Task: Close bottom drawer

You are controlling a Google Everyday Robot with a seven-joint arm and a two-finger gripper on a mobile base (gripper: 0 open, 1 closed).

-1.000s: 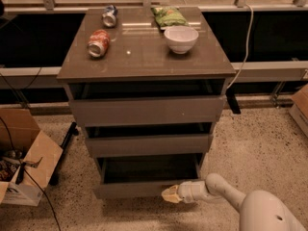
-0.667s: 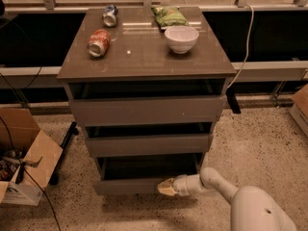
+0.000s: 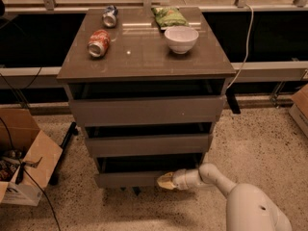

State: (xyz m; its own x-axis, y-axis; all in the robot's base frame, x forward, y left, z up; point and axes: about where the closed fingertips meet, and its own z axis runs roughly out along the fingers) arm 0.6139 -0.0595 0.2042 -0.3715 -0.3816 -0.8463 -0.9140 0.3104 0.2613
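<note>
On the speckled stone floor [image 3: 255, 143] we saw the narrow grey-brown bottom drawer [image 3: 127, 179] of a grey-brown cabinet [image 3: 144, 64], a little pulled out. The tan-tipped gripper [image 3: 166, 181] touched its front, fingers closed together, holding nothing.

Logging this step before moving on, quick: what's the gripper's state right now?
Gripper: low at the front panel of the bottom drawer, right of its middle; closed.

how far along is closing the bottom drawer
Done: the hand is at the front of the bottom drawer, right of middle. Under way: it is pushing the drawer in. Left: the drawer juts out with a dark gap above its front, so it needs pushing in.
</note>
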